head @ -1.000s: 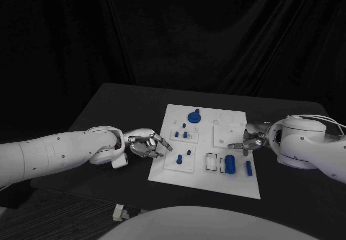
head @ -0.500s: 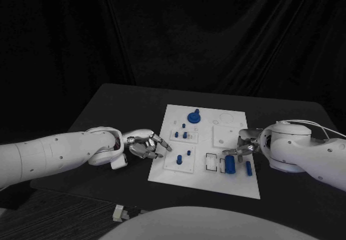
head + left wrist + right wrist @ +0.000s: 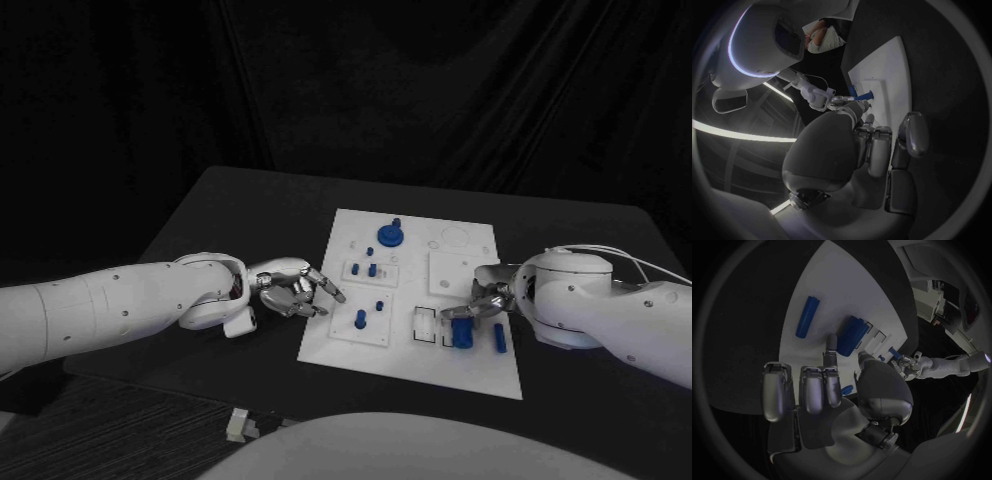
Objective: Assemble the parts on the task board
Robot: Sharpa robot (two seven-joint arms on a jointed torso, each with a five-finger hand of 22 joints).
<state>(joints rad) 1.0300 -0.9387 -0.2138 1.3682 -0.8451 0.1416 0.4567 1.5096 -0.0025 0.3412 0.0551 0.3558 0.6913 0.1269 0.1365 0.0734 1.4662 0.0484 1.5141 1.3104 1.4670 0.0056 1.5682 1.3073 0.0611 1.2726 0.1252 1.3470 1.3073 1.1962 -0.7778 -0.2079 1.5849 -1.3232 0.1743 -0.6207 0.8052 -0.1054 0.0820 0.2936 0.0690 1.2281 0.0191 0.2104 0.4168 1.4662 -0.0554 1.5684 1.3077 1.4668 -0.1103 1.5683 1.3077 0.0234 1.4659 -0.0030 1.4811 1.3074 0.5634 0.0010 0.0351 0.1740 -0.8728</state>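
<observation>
Parts (image 3: 459, 328) are lying and standing on the white board (image 3: 411, 360) mid-table. Right hand (image 3: 483, 303) is hovering over the thick blue cylinder (image 3: 851, 336), fingers (image 3: 831, 352) reaching toward it, holding nothing. Left hand (image 3: 293, 289) is resting at the board's left edge, fingers loosely curled, empty.

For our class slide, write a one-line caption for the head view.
Right hand reaches over the thick blue cylinder on the white task board while the left hand hovers at the board's left edge.
</observation>
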